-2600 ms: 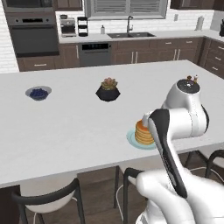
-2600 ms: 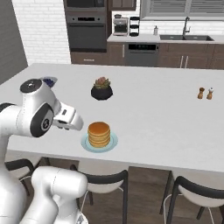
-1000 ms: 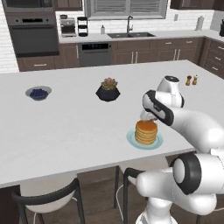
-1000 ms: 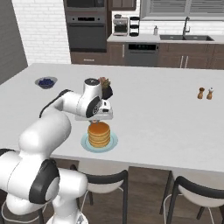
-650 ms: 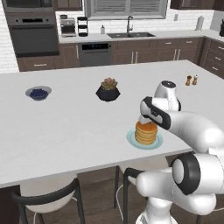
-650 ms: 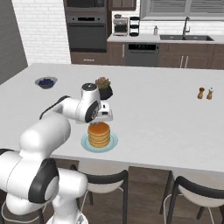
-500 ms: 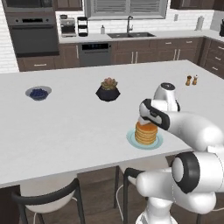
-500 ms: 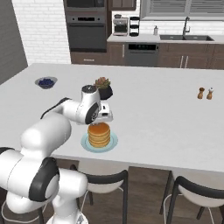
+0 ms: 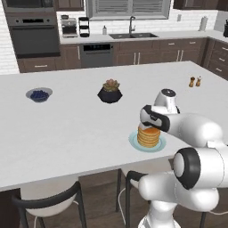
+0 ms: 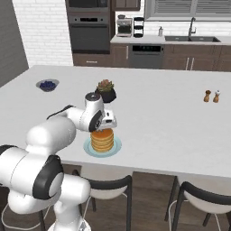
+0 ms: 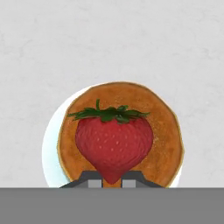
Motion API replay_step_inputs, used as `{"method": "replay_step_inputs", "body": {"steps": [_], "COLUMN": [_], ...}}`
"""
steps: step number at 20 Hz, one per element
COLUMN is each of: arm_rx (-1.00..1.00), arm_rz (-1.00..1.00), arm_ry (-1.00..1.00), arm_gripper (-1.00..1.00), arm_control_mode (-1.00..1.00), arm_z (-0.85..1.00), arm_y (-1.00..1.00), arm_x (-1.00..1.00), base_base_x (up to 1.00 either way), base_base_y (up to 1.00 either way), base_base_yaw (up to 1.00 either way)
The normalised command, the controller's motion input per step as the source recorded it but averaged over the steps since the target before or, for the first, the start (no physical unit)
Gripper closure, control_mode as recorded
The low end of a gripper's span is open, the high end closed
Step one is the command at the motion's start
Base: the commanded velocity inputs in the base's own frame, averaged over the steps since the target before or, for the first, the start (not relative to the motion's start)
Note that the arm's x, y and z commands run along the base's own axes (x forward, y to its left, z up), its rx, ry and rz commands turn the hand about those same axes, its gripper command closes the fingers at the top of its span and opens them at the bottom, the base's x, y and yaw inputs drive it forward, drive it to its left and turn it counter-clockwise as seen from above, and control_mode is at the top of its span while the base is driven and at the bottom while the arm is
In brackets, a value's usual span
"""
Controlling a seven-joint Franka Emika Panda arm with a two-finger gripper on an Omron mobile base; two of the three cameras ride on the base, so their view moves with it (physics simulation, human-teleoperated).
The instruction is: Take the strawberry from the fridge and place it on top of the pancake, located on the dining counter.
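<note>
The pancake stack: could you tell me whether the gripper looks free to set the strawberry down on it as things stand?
Probably yes. The gripper, shut on the strawberry, hangs right over the pancake stack on its plate, and nothing lies between them.

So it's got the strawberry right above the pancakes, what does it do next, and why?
Probably open the gripper and let go. In the hand view the strawberry is pinched by its tip, centred over the pancake stack, and both base views put the hand just above the stack.
</note>
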Motion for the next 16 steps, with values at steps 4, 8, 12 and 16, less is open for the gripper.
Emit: {"method": "replay_step_inputs", "body": {"steps": [4,8,12,16], "arm_rx": [0.0,0.0,0.0,0.0], "arm_rz": [0.01,0.0,0.0,0.0], "arm_ry": [0.0,0.02,0.03,0.0], "arm_gripper": [1.0,-1.0,-1.0,-1.0], "arm_control_mode": [-1.0,-1.0,-1.0,-1.0], "arm_z": [-0.01,-0.08,-0.16,0.0], "arm_y": [0.0,0.0,0.0,0.0], "arm_x": [0.15,0.06,0.0,0.0], "base_base_x": [0.0,0.0,0.0,0.0], "base_base_y": [0.0,0.0,0.0,0.0], "base_base_yaw": [0.0,0.0,0.0,0.0]}}
